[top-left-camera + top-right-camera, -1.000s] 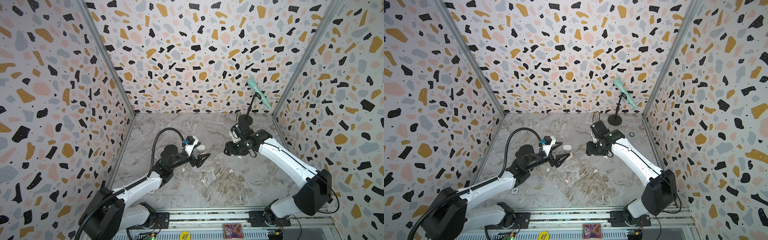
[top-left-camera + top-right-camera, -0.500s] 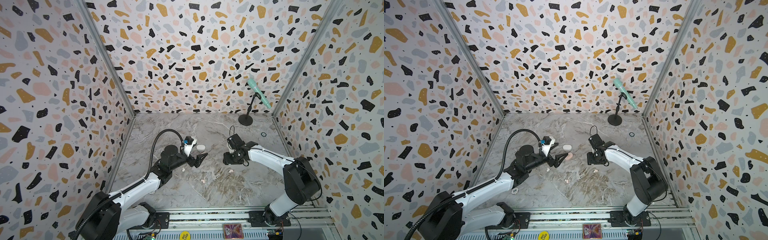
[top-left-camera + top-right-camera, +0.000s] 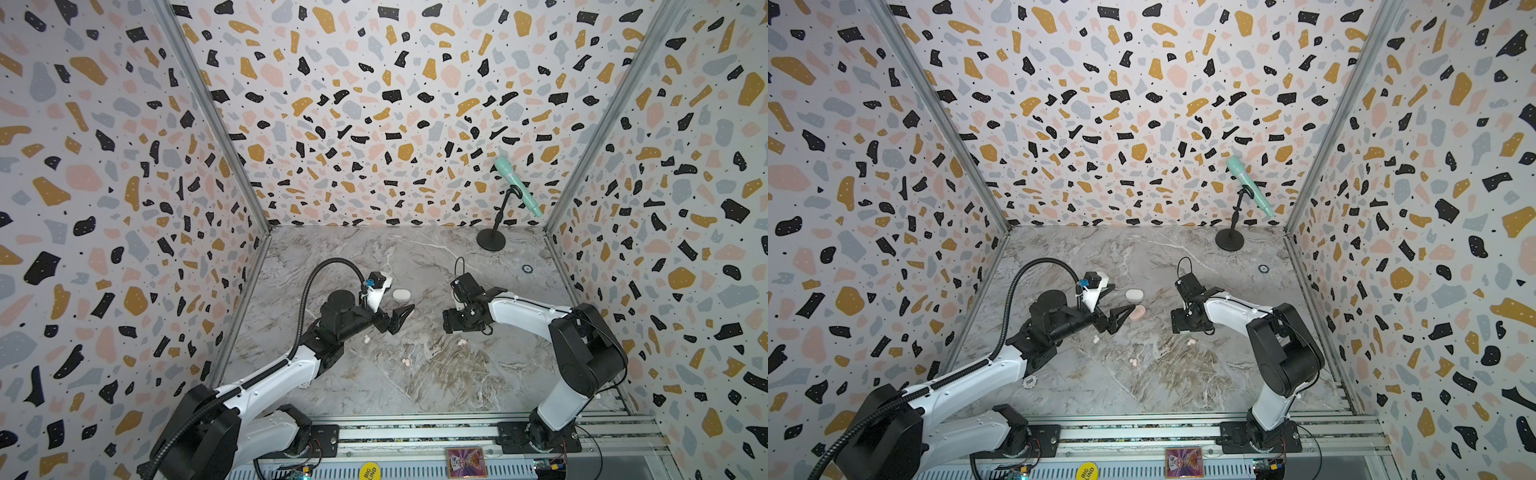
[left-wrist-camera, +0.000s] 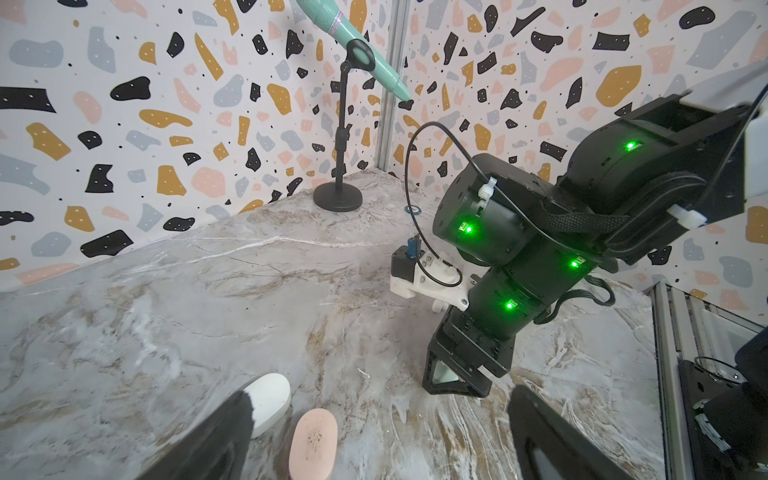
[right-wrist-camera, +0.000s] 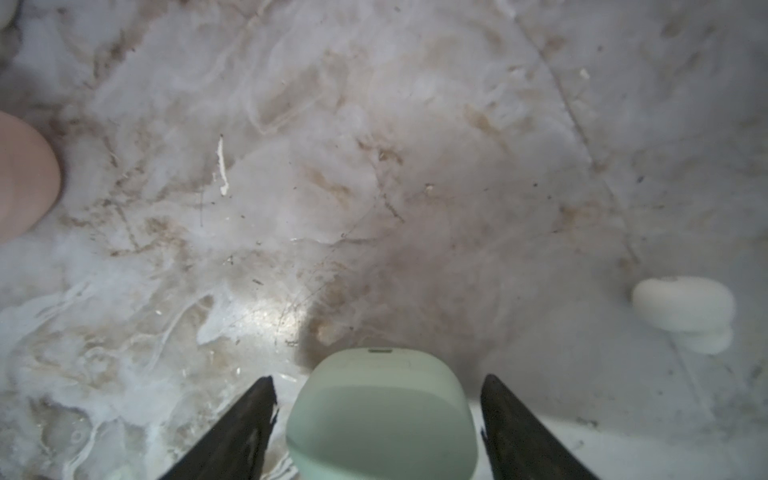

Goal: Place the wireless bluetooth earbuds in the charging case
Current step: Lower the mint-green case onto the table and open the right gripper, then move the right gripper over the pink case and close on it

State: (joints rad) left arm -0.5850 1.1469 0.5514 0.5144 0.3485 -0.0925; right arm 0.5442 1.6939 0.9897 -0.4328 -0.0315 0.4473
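**Marble table (image 3: 415, 395), contents, left to right**

1. Left gripper (image 3: 1121, 318): high over the table, jaws wide apart, holding nothing. In the left wrist view its fingers (image 4: 216, 436) stand on either side of item 3.
2. White case (image 3: 401, 294): closed, flat on the table, just beyond the left gripper. In the left wrist view it is partly hidden behind one finger.
3. Pink case (image 3: 1137, 312): closed, on the table well below the left gripper's tips.
4. White earbuds (image 3: 367, 339): loose on the table, under the left gripper on the side nearer the arm bases.
5. Pink earbuds (image 3: 407, 362): a loose pair between the two arms, nearer the front rail.
6. Pale earbud (image 3: 462, 342): on the table near the right gripper. Whether it is one or two cannot be told.
7. Right gripper (image 3: 451, 326): pointing down, jaws apart around item 8 with a gap on each side.
8. Green case (image 5: 380, 415): closed, on the table between the right jaws. It shows clearly only in the right wrist view.
9. Microphone (image 3: 517, 189): mint green, tilted on a black stand in the far right corner.
10. Small ring (image 3: 527, 269): flat on the table near the stand.
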